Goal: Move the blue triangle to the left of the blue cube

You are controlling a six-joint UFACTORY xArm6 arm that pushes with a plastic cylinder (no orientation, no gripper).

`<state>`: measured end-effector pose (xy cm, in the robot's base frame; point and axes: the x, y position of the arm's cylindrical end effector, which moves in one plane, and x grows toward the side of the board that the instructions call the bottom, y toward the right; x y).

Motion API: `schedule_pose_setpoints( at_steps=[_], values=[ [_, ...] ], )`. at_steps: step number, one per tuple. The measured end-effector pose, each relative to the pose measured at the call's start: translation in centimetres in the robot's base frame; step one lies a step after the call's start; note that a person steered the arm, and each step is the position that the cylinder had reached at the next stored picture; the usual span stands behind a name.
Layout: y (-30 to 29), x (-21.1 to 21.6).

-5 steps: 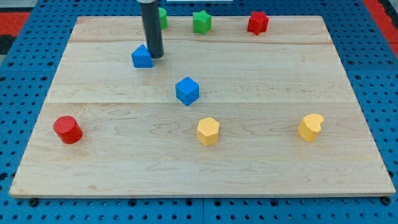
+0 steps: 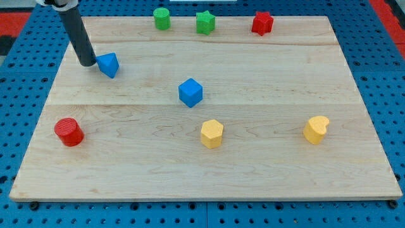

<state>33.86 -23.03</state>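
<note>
Board [image 2: 354, 76]: pale wood, lying on a blue pegboard [image 2: 19, 38], filling most of the view.

Red cylinder [image 2: 68, 132]: sitting near the board's left edge, toward the view's bottom, well apart from everything else.

My tip [image 2: 87, 64]: resting on the board in the upper left, the dark rod leaning up and out through the view's top. It is standing just beside the blue triangle, on that block's left, touching it or very nearly so. No fingers belonging to this rig, so nothing is being grasped or released; the rod is only standing against the block.

Blue triangle [image 2: 109, 64]: lying in the upper left part of the board, to the left of the blue cube and nearer the view's top, well apart from it.

Green cylinder [image 2: 162, 18]: standing at the top edge, left of centre.

Blue cube [image 2: 190, 92]: sitting near the board's middle, one corner pointing at the camera.

Green star [image 2: 205, 22]: standing at the top edge, between the green cylinder and the red star.

Yellow hexagon [image 2: 212, 133]: sitting below the blue cube, slightly to its right.

Red star [image 2: 262, 23]: standing at the top edge, right of centre.

Yellow block [image 2: 316, 129]: rounded, shape unclear, sitting toward the lower right, level with the yellow hexagon.
</note>
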Motion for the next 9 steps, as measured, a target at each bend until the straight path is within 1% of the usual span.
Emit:
schedule_pose_setpoints(
  at_steps=[2, 4, 5, 6, 7, 9],
  values=[
    [-1.9, 0.0],
    [-5.2, 0.5],
    [-5.2, 0.5],
    [-2.7, -1.1],
    [-0.4, -1.2],
    [2.8, 1.1]
  ],
)
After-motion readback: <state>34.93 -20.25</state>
